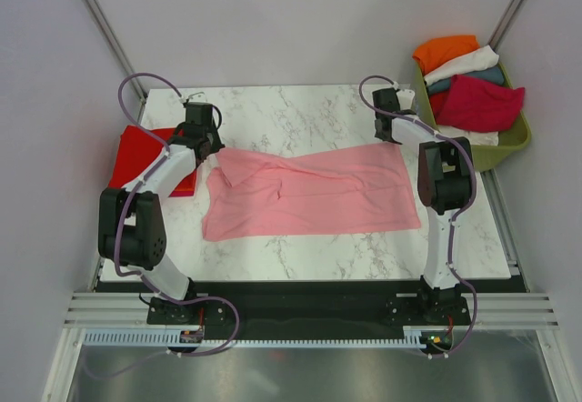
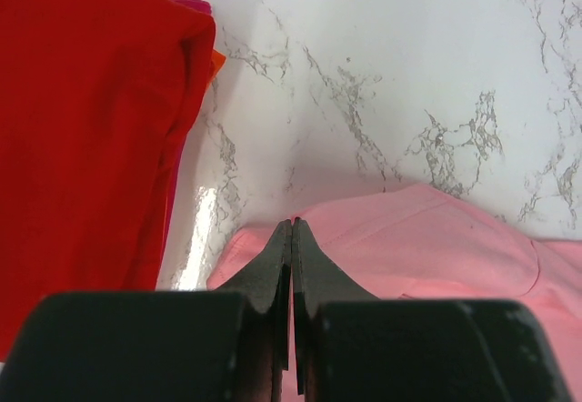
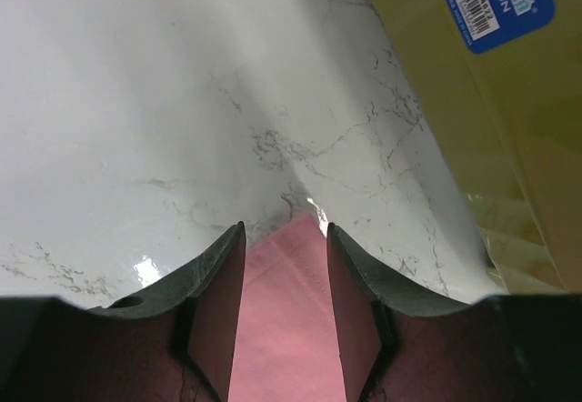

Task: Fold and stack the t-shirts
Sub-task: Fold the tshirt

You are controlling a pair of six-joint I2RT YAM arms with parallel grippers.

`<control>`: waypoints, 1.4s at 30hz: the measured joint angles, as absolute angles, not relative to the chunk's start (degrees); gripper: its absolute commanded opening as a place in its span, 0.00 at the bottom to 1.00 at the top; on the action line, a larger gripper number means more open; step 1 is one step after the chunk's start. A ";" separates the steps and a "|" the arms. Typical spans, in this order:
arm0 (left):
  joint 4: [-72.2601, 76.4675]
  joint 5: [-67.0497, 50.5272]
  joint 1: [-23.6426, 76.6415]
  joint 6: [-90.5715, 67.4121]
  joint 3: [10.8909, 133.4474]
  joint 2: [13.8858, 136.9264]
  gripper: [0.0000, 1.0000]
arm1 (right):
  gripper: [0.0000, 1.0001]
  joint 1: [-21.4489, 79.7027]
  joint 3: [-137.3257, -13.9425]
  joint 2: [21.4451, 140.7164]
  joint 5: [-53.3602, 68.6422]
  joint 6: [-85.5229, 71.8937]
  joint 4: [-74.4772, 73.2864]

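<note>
A pale pink t-shirt (image 1: pixel 309 193) lies spread flat across the middle of the marble table (image 1: pixel 300 111). My left gripper (image 1: pixel 207 147) is at its far left corner, jaws pressed together on the cloth edge (image 2: pixel 436 247), tips (image 2: pixel 292 223) at the hem. My right gripper (image 1: pixel 393 134) is open over the far right corner; the pink corner (image 3: pixel 282 329) lies between the two fingers (image 3: pixel 218 275). A folded bright red t-shirt (image 1: pixel 141 156) (image 2: pixel 82 129) lies at the left edge, close beside the left gripper, with orange and crimson edges showing under it.
An olive-green basket (image 1: pixel 509 143) stands at the back right, just right of my right gripper, its wall (image 3: pixel 491 147) close by. It holds orange (image 1: pixel 444 52), white (image 1: pixel 464 64), teal (image 1: pixel 486 76) and crimson (image 1: pixel 482 102) shirts.
</note>
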State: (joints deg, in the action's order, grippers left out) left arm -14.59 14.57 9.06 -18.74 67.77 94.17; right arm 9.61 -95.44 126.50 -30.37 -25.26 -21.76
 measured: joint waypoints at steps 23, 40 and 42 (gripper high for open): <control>-14.57 11.88 9.26 -18.74 67.77 94.17 0.02 | 0.13 7.92 -93.80 126.63 -26.74 -26.44 -21.71; -14.55 11.44 12.82 -18.70 69.69 94.17 0.02 | 0.00 6.52 -91.13 122.85 -26.83 -27.59 -22.31; -14.57 11.31 13.32 -18.68 70.74 94.35 0.02 | 0.00 6.50 -90.61 121.56 -26.74 -27.86 -22.31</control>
State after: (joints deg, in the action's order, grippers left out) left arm -14.57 11.31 13.32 -18.68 70.74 94.35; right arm 6.50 -90.61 121.56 -26.74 -27.86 -22.31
